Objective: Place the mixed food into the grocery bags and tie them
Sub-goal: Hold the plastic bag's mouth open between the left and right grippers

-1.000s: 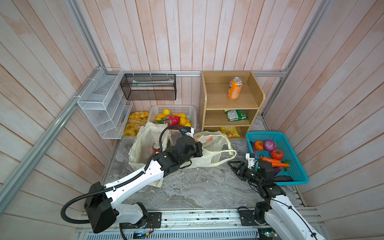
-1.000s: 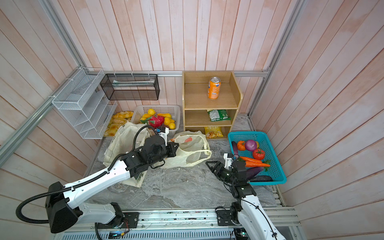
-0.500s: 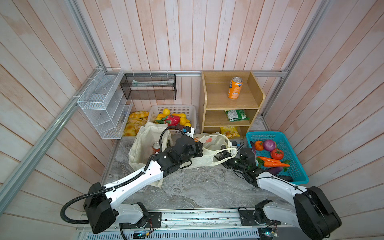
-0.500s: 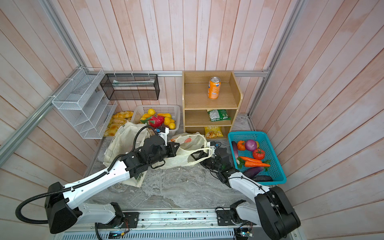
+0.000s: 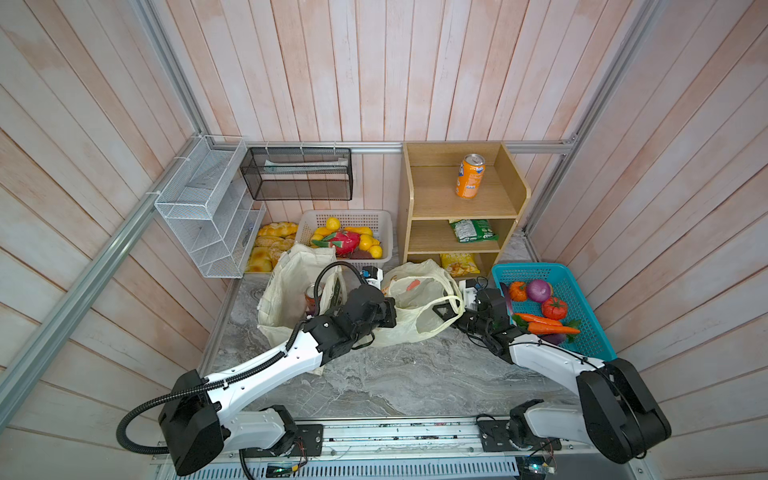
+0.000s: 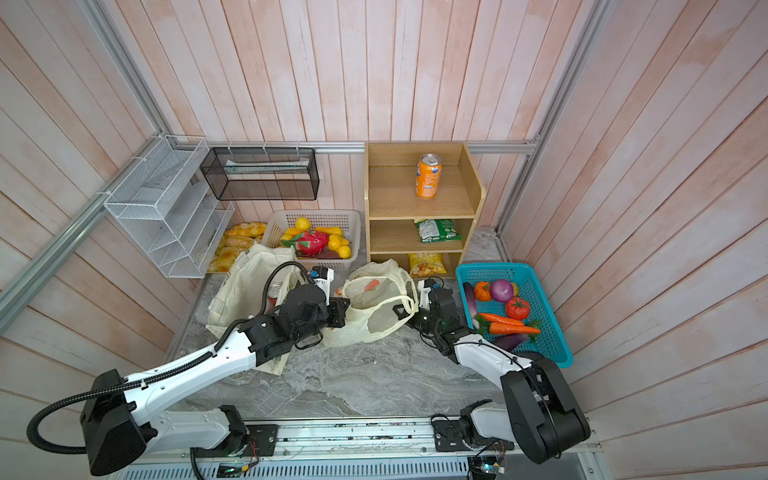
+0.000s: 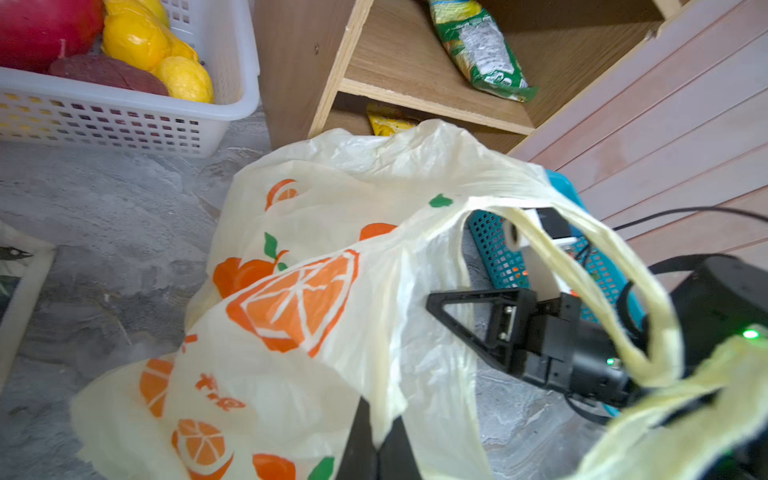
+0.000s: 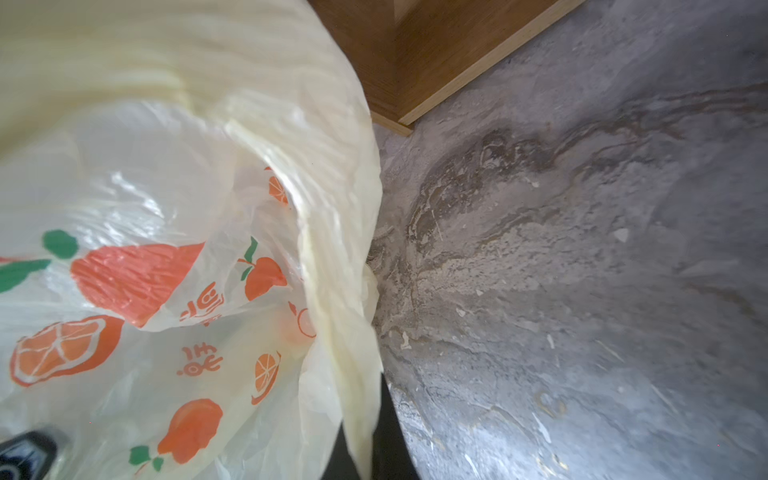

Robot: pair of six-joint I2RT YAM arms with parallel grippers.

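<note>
On the worktop [image 5: 395, 374] the task is part done. The tote [image 5: 286, 291], in front of the shelf [image 5: 457, 203] on the left arm's side, stands open and untied. The plastic bag [image 5: 407, 332] lies just before the shelf, mouth open and untied. The basket [image 5: 528, 268], beside the shelf on the right arm's side, holds carrots [image 5: 548, 326], so loading looks unfinished. The red can [image 5: 311, 293] sits in the tote. The left gripper [image 7: 376, 440] is pinched on the bag's rim, and the right gripper [image 5: 444, 311] is closed on a handle. Toward the arm bases the worktop is bare. Close to the shelf, bags and basket crowd together.
</note>
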